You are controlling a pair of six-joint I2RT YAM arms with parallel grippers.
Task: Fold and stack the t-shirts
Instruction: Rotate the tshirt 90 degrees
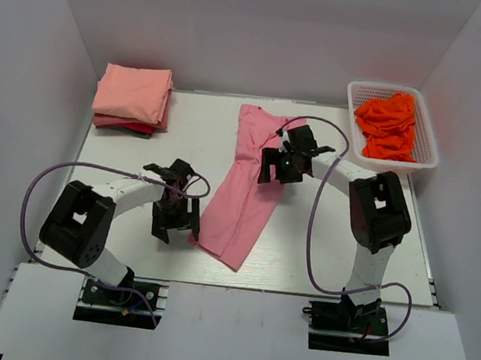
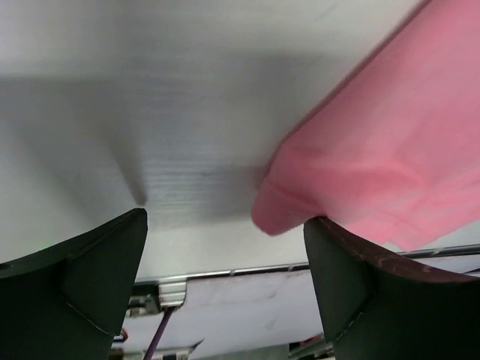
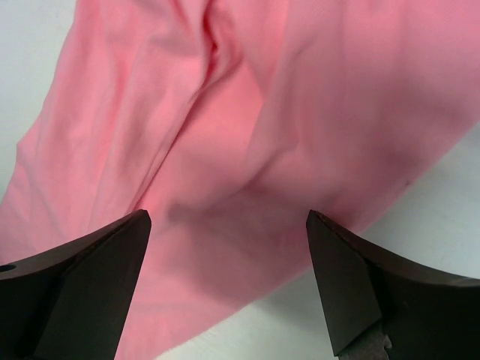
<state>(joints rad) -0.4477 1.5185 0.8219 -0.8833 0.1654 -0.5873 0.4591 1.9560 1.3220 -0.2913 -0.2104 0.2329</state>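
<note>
A rose-pink t-shirt (image 1: pixel 247 185) lies folded lengthwise into a long strip across the middle of the table, running from far centre to near centre-left. My left gripper (image 1: pixel 175 218) is open and empty, just left of the strip's near corner (image 2: pixel 289 206). My right gripper (image 1: pixel 279 165) is open and empty, hovering over the strip's right edge (image 3: pixel 247 150). A stack of folded shirts, salmon-peach (image 1: pixel 131 91) on top of an orange-red one, sits at the far left. Crumpled orange-red t-shirts (image 1: pixel 388 125) lie in the basket.
The white lattice basket (image 1: pixel 428 132) stands at the far right corner. White walls enclose the table on three sides. The table's near metal edge (image 2: pixel 247 268) shows in the left wrist view. Purple cables loop from both arms.
</note>
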